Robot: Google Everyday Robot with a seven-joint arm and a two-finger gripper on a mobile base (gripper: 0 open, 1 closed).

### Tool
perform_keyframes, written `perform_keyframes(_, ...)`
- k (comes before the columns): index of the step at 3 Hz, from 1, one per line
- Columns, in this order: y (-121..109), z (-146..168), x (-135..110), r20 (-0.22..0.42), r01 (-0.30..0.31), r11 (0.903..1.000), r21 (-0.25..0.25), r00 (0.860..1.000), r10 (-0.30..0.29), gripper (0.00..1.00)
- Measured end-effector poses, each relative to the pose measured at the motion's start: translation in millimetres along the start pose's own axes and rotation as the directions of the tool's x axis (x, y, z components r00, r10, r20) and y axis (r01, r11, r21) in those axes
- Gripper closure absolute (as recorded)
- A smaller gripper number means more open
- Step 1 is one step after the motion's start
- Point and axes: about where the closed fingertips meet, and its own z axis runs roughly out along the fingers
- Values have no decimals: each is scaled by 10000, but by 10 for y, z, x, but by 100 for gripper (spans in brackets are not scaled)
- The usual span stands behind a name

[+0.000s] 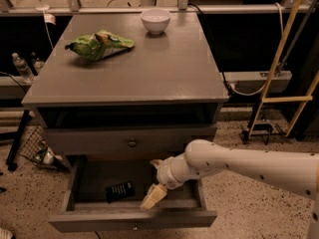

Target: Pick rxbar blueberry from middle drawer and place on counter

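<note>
The rxbar blueberry (119,190), a small dark wrapped bar, lies flat on the floor of the open middle drawer (132,221), left of centre. My gripper (154,179) is inside the drawer, just right of the bar and not touching it. Its two cream fingers (153,196) stand apart, open and empty. The white arm reaches in from the right. The grey counter (149,68) is the cabinet top above.
A green snack bag (99,45) and a white bowl (155,20) sit on the counter at the back. A shut drawer front with a round knob (131,143) is above the open drawer. A yellow ladder (279,63) stands right, a wire basket (35,151) left.
</note>
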Motion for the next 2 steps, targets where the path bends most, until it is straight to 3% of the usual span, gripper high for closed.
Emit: perform_keyframes(2, -73, 488, -39, 927, -256, 9996, -129, 9953, 267, 0)
